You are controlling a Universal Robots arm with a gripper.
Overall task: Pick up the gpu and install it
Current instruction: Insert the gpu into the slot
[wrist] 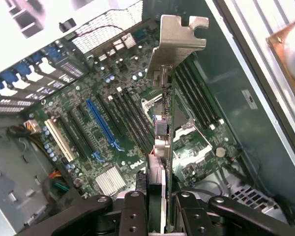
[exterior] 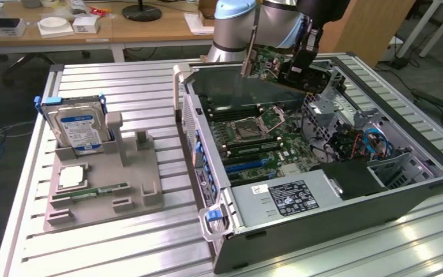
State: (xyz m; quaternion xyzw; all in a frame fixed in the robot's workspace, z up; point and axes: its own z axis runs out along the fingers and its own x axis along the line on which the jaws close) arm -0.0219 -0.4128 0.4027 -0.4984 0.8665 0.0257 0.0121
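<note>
Exterior view showed the case lying on its side on the table with its open face upward, which I judge was done so that the motherboard and its slots could be reached from straight above. The gpu was in the air above the far end of the case, over the opening and clear of the motherboard, not yet seated. The gripper was clamped on the gpu, with the jaws pressing on both flat faces of the card. In the wrist view, the gripper gripped the gpu at the end opposite the bracket. This hold probably left the bracket free to meet the case wall. The card was seen edge-on, with the blue slot and the other slots of the motherboard well apart from it, inside the case. The arm rose from beyond the far side of the case. Its wrist hung over the case opening, with the gripper pointing down into it. The card was tilted, not level with the case floor. A fixture beside the case held a drive upright, apart from the work.
</note>
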